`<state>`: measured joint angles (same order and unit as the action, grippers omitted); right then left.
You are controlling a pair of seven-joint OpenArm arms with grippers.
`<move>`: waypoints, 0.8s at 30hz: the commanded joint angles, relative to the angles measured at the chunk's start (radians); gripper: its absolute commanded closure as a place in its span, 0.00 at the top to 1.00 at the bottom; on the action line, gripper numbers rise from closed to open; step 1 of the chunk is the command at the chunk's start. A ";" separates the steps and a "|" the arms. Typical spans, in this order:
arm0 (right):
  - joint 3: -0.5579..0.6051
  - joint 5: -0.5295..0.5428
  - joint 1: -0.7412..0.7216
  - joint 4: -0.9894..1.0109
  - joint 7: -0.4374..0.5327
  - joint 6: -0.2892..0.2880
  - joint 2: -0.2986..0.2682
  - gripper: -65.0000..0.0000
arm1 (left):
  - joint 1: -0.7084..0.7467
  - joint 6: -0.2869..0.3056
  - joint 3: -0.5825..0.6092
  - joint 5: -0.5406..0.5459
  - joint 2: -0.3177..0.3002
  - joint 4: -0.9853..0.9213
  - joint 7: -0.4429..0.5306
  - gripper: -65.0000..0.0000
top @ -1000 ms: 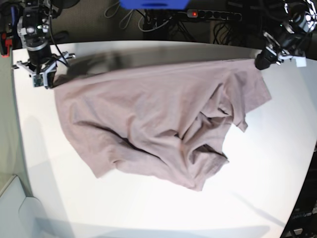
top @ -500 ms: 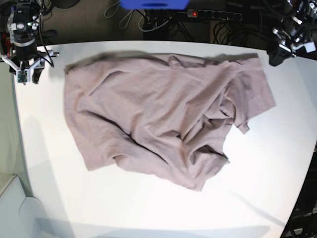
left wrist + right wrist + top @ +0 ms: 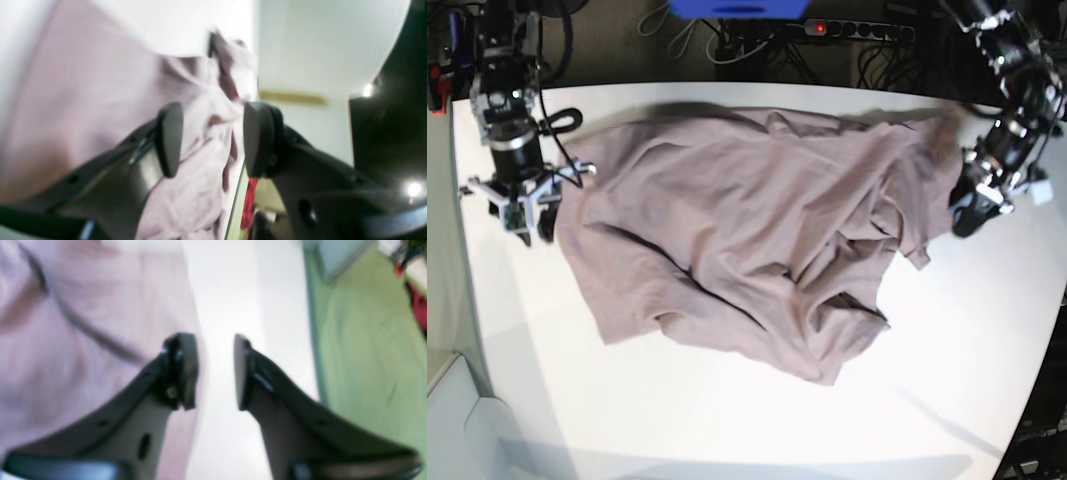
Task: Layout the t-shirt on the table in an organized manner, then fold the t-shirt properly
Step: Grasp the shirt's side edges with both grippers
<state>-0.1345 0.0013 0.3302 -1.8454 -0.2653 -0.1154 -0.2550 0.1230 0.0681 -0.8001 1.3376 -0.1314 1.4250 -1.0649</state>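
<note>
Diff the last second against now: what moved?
Both tools let go of the shirt's far edge, which settled on the table. Left tool and right tool came nearer along its sides, jaws open. The crumpled near part stayed put.

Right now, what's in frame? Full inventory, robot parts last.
t-shirt: 1, dusty mauve-pink, crumpled across the table's middle
table: 1, white, fills most of the base view
power strip: 1, black with a red light, on the floor behind the table
blue object: 1, top edge of the base view, cropped
left gripper: 1, black, open, above the shirt's edge at base-view right
right gripper: 1, black, open, above bare table beside the shirt's edge at base-view left
</note>
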 commanded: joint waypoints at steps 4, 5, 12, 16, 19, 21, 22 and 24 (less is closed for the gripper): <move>0.014 -0.002 -0.108 -0.017 -0.098 0.006 -0.013 0.06 | -0.075 -0.014 0.069 -0.166 -0.017 0.017 -0.007 0.16; 0.016 -0.002 -0.136 -0.015 -0.127 0.006 -0.013 0.02 | -0.095 -0.015 0.081 -0.212 -0.015 0.015 -0.007 0.07; 0.060 -0.001 -0.342 0.114 -0.203 0.006 -0.011 0.00 | -0.190 -0.012 0.169 -0.502 -0.007 -0.065 -0.005 0.00; 0.109 -0.001 -0.451 0.253 -0.203 0.006 -0.011 0.00 | -0.216 -0.009 0.178 -0.622 -0.009 -0.169 -0.002 0.00; 0.161 -0.001 -0.529 0.369 -0.202 0.006 -0.011 0.00 | -0.216 -0.009 0.183 -0.679 -0.012 -0.215 0.050 0.00; 0.192 -0.001 -0.586 0.450 -0.199 0.006 -0.004 0.00 | -0.208 -0.007 0.183 -0.700 -0.015 -0.240 0.078 0.00; 0.201 -0.001 -0.609 0.491 -0.199 0.006 0.010 0.00 | -0.207 -0.007 0.179 -0.700 -0.017 -0.244 0.081 0.00; 0.210 -0.001 -0.672 0.593 -0.197 0.006 0.030 0.00 | -0.170 -0.007 0.178 -0.697 -0.018 -0.231 0.062 0.00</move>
<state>0.0795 0.0059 -0.3134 -1.2339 -0.4831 -0.1158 -0.2180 -0.0689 0.0917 -0.6201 0.7235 -0.1375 1.1973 -0.9592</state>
